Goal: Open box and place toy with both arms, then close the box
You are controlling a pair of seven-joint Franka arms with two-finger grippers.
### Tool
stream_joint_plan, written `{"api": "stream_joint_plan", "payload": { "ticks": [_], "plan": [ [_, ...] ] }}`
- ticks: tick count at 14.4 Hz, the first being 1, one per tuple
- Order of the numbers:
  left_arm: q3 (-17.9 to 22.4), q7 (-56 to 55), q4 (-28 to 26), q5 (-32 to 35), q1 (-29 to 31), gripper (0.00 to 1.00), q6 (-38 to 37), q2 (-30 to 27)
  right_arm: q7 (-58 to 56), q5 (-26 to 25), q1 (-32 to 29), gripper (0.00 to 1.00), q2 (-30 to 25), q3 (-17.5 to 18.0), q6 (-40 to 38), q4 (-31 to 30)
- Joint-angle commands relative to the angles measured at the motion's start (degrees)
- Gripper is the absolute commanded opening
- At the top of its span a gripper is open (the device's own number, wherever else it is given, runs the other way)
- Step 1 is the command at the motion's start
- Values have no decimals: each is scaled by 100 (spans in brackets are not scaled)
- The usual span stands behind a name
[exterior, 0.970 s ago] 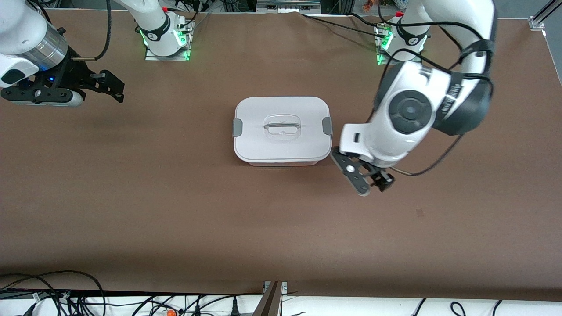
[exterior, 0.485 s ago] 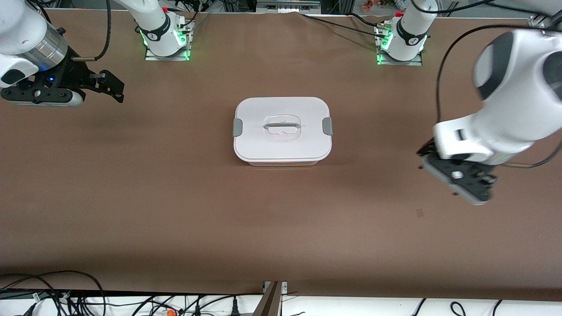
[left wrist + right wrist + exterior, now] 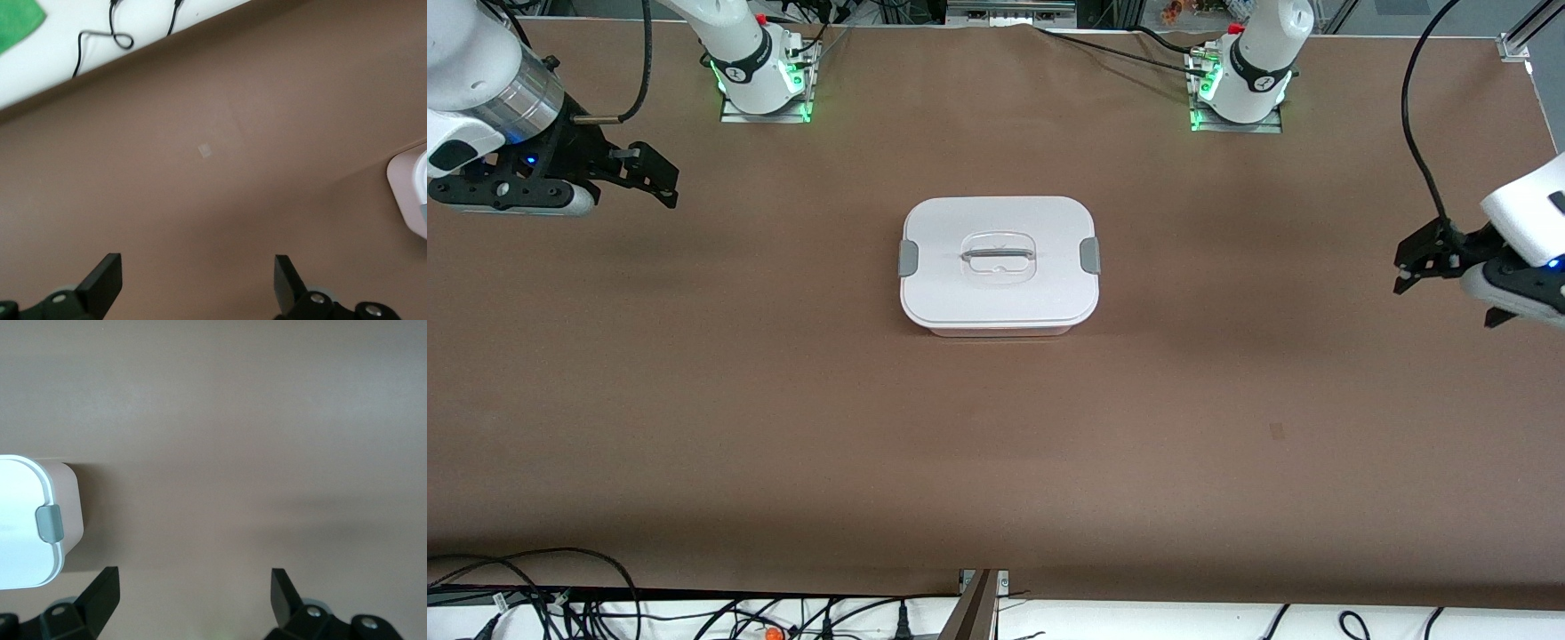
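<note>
Box (image 3: 999,264) shut mid-tabletop (image 3: 783,427), lid clips down.
Wrist views alone show left claw (image 3: 197,283) and right claw (image 3: 193,597) spread wide, empty.

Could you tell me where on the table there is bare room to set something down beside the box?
The table is bare all round the closed box. The widest patch runs from the box to the table's near edge. Both ends are bare too, under the open left gripper and the open right gripper, the right waiting at its end, the left still drawing back to its own. Nowhere is crowded.
</note>
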Motion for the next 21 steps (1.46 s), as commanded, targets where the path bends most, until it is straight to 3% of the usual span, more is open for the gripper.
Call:
{"api": "stream_joint_plan", "payload": {
  "ticks": [1,7,21],
  "plan": [
    [-154,-1021,-337,-79,72,100,-391,-472,67,-67,-51,100,10,49,-63,73],
    [-154,-1119,-1225,-326,432,100,-339,-912,67,-67,-51,100,10,49,-63,73],
    [-145,-1480,-1041,-264,441,100,-568,-631,67,-49,-69,100,27,49,-1,82]
  ]
}}
